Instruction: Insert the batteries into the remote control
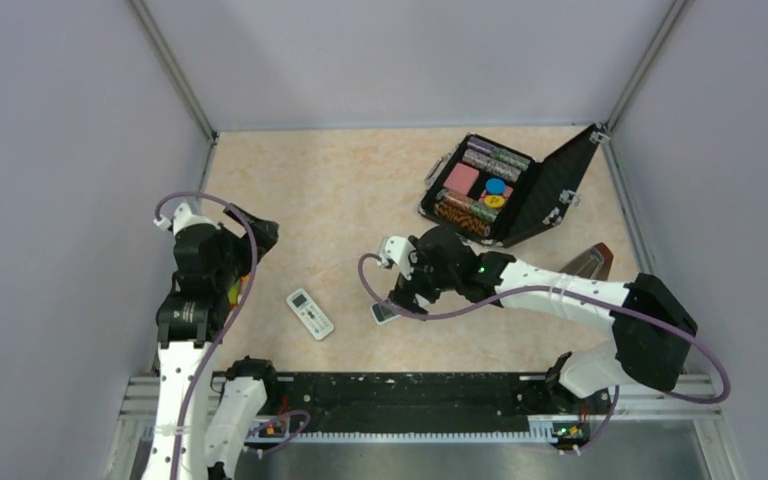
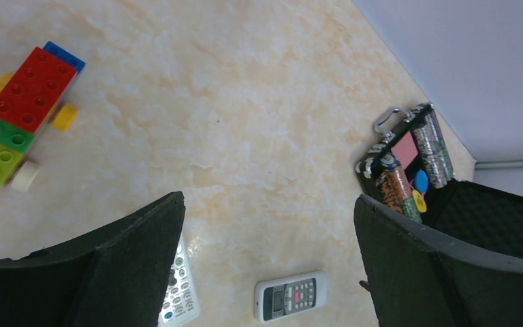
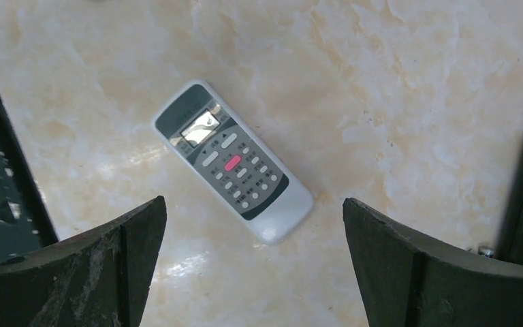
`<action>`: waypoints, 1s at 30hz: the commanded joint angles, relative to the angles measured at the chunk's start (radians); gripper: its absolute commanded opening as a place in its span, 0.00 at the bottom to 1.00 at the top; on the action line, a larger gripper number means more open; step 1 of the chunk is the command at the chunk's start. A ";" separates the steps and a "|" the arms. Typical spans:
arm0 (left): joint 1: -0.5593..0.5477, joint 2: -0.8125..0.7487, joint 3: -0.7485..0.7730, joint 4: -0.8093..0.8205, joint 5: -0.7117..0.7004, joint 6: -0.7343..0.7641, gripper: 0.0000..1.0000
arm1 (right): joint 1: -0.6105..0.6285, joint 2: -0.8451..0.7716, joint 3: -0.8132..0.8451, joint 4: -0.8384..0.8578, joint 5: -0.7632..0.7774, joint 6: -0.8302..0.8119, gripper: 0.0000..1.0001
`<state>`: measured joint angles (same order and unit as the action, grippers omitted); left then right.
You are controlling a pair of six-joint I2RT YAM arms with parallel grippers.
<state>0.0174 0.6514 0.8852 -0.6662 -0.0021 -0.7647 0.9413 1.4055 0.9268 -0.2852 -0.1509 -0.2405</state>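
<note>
Near the middle of the bench (image 1: 360,190), the right gripper (image 3: 253,204) hangs spread wide over the face-up remote control (image 3: 233,163), the left gripper (image 2: 267,199) likewise spread wide.

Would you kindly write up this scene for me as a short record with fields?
target: grey-panel remote control, lying face up, under the right tool
other remote: white-faced remote, lying to the target's left
batteries: not visible in any view
right tool: open, empty, over the target
left tool: open, empty, off to the left
case: chip case, lid open, at the far right
toy: brick vehicle, near the left arm
</note>
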 commanded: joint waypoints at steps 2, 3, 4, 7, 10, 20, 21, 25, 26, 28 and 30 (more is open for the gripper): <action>0.003 0.051 0.046 -0.050 -0.114 -0.011 0.98 | 0.013 0.054 -0.079 0.212 -0.070 -0.322 0.99; 0.003 0.060 0.047 -0.050 -0.113 -0.003 0.98 | 0.013 0.072 -0.072 0.211 -0.086 -0.335 0.99; 0.003 0.071 0.052 -0.053 -0.111 0.004 0.98 | 0.012 0.092 -0.063 0.210 -0.095 -0.345 0.99; 0.003 0.101 0.067 -0.067 -0.115 0.028 0.98 | 0.011 0.157 -0.036 0.223 -0.117 -0.381 0.99; 0.004 0.119 0.080 -0.070 -0.116 0.036 0.98 | 0.013 0.220 0.008 0.198 -0.137 -0.421 0.99; 0.009 0.145 0.106 -0.076 -0.160 0.092 0.98 | 0.010 0.366 0.153 0.006 -0.207 -0.524 0.97; 0.009 0.151 0.109 -0.078 -0.162 0.095 0.98 | 0.010 0.376 0.160 0.000 -0.205 -0.529 0.96; 0.012 0.162 0.122 -0.082 -0.166 0.106 0.98 | 0.002 0.419 0.199 -0.065 -0.224 -0.525 0.94; 0.013 0.162 0.125 -0.082 -0.166 0.109 0.98 | 0.000 0.425 0.204 -0.079 -0.230 -0.524 0.93; 0.014 0.163 0.127 -0.083 -0.170 0.115 0.98 | -0.001 0.430 0.205 -0.094 -0.230 -0.524 0.93; 0.014 0.163 0.127 -0.084 -0.170 0.122 0.98 | 0.000 0.433 0.200 -0.097 -0.217 -0.525 0.92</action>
<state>0.0250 0.8162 0.9676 -0.7662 -0.1513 -0.6735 0.9394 1.8191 1.1019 -0.3267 -0.3450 -0.7410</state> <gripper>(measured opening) 0.983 0.931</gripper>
